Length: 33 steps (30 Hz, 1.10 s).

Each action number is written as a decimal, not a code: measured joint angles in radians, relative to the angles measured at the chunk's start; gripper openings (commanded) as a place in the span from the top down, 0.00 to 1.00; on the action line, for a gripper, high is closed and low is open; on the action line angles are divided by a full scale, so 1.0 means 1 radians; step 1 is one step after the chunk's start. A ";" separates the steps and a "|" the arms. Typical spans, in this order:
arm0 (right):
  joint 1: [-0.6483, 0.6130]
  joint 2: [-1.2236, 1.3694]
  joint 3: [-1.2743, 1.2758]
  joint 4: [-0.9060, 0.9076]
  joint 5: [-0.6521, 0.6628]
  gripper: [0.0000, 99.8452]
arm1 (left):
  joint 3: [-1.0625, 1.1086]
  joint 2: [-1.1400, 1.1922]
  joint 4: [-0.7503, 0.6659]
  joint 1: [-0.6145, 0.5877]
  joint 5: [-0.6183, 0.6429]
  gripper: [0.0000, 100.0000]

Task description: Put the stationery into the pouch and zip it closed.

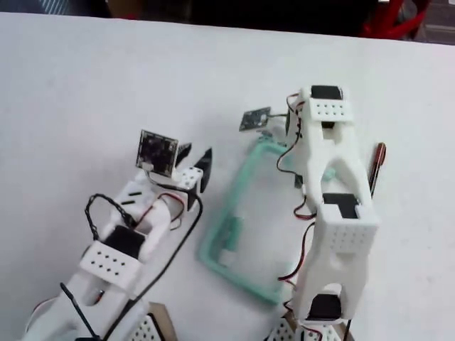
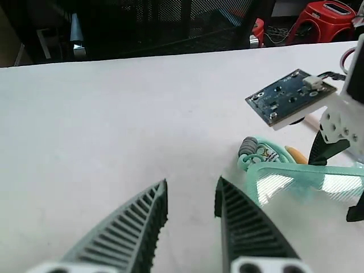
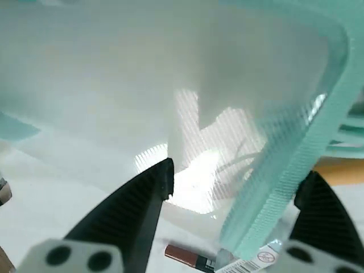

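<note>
- Centrally, a see-through, mint-edged pouch (image 1: 249, 213) is laid on the table (image 1: 106, 85).
- Its edge is straddled by the wide-spread right tool (image 3: 239, 170).
- The left tool (image 2: 191, 187) is held slightly parted, empty.

A bright white table (image 1: 85, 78) spreads across the near ground. Beyond its far edge the room is dim: black wire mesh (image 2: 170, 17), and a red stool (image 2: 327, 20) at the right.

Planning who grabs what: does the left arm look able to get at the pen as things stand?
Probably not. The pen lies on the far side of the right arm, which stands over the pouch between it and the left gripper.
</note>
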 measured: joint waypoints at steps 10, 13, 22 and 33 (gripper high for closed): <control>0.077 0.011 -0.009 0.003 0.014 0.67 | 0.000 0.000 0.000 0.000 0.000 0.85; 0.101 0.011 -0.009 0.005 0.014 0.67 | 0.000 0.000 0.000 0.000 0.000 0.85; 0.114 0.011 -0.009 0.003 -0.080 0.94 | 0.000 0.000 0.000 0.000 0.000 0.85; 0.124 0.005 0.043 0.006 0.031 0.98 | 0.000 0.000 -0.003 0.000 -0.006 0.85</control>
